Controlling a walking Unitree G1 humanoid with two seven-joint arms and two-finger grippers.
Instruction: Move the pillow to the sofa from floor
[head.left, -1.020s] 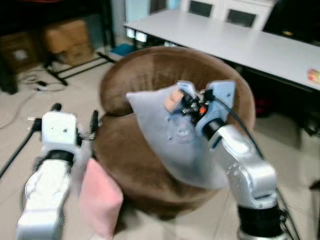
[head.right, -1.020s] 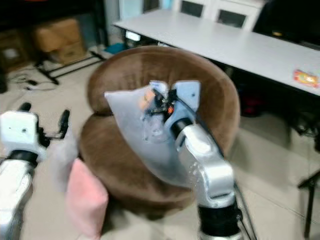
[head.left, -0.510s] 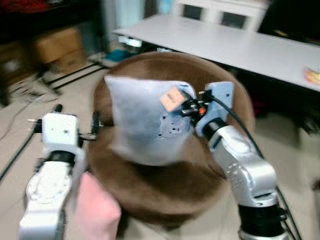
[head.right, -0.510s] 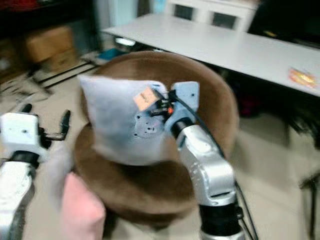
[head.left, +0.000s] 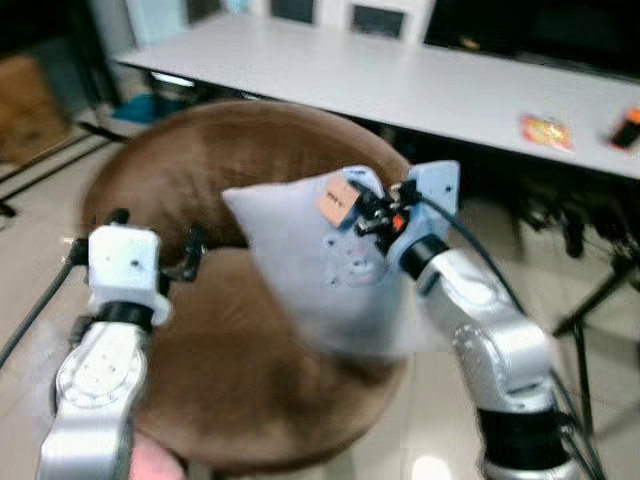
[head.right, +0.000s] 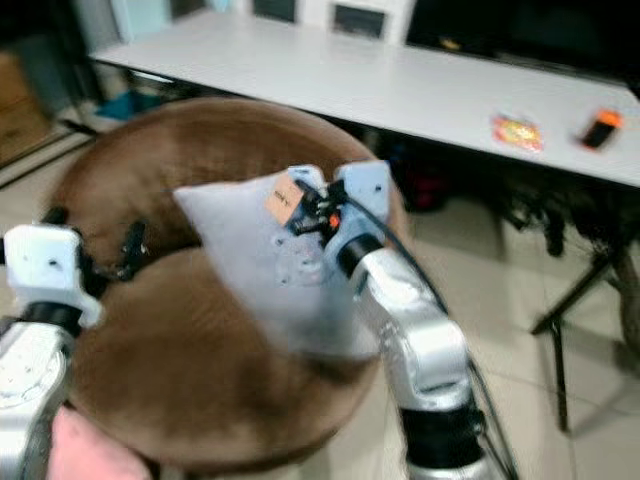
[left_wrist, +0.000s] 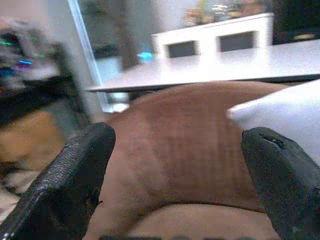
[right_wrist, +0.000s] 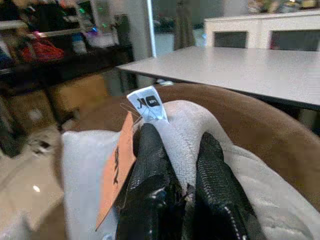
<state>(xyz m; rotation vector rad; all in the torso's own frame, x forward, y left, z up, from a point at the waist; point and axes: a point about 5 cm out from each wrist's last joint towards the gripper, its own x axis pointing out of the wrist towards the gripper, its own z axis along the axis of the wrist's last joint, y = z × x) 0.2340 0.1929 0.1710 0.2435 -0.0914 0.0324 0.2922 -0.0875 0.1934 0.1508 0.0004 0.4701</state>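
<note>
1. The right end effector (right_wrist: 172, 165) is closed on the pillow (head.left: 310, 265), its two black fingers (right_wrist: 150, 155) pinching a bunched fold of the grey fabric near the pillow's top corner.
2. An orange tag (right_wrist: 116, 172) and a small white label (right_wrist: 147, 104) stick out of the pillow just beside those fingers.
3. The pillow hangs from that grip over the sofa (head.left: 215, 400), above the right part of the brown seat and in front of the backrest; the blur hides whether its lower edge touches the cushion.
4. The left end effector (left_wrist: 175, 180) is open wide, its fingers well apart and holding nothing.
5. It is raised over the left side of the sofa and faces the backrest; a white corner of the pillow shows near one of its fingertips (left_wrist: 280, 165), and I cannot tell whether they touch.
6. Something pink (head.right: 85, 455) lies low beside the sofa's front edge.
7. Behind the sofa stands a long white tabletop (head.left: 400, 85); near its right edge lie a small colourful packet (head.left: 545, 128) and an orange-and-black object (head.right: 601, 128).
</note>
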